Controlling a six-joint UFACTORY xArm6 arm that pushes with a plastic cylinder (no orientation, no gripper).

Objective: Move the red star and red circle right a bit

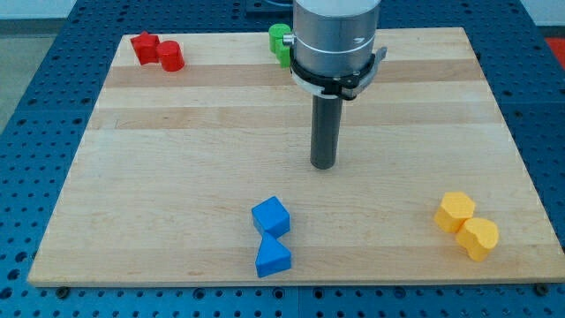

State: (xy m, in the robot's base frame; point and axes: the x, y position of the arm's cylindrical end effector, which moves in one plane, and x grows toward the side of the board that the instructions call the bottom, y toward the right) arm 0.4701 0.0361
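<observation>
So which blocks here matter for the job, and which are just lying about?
Job:
red star
red circle
my tip, mid-board, far from both

Lying about:
green block, partly hidden
blue cube
blue triangle
yellow hexagon
yellow heart

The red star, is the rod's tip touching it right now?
No, my tip sits mid-board, far from the red star at the view's top left.

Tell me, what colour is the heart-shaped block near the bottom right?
Yellow: the heart block shows plainly in the camera view, touching another yellow block.
</observation>
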